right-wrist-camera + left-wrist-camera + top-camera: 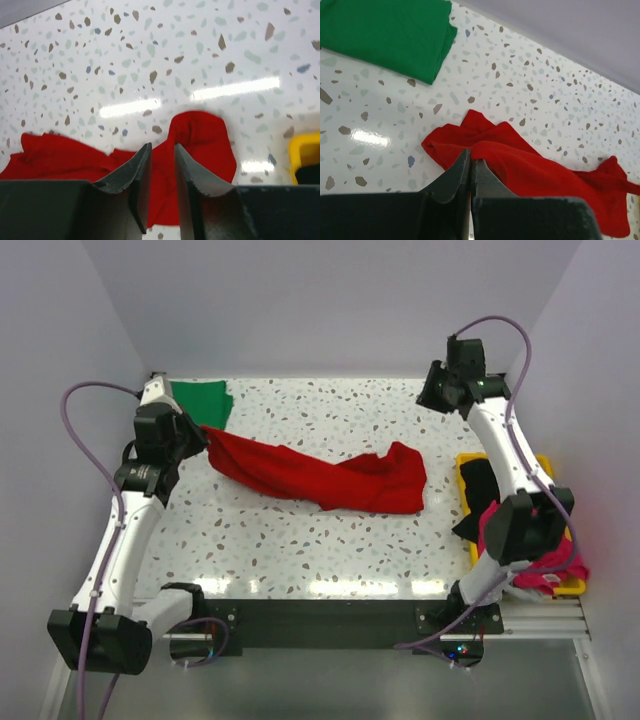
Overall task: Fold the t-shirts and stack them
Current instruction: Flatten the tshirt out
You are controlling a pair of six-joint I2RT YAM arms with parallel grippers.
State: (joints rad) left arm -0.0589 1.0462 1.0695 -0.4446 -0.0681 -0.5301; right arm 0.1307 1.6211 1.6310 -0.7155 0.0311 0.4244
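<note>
The red t-shirt [320, 475] lies bunched in a long strip across the table's middle. My left gripper [203, 435] is shut on its left end; in the left wrist view the jaws [470, 161] meet on a fold of the red cloth [535, 170], lifted high. The green t-shirt [203, 400] lies folded at the far left corner, and shows in the left wrist view [385, 35]. My right gripper [430, 395] hangs high over the far right, open and empty. In the right wrist view [161, 147] the red shirt's right end [200, 140] lies far below.
A yellow tray [465, 462] at the right edge holds a black garment [480, 490] and a magenta one [545, 565]; its corner shows in the right wrist view [302, 145]. White walls close off the back and sides.
</note>
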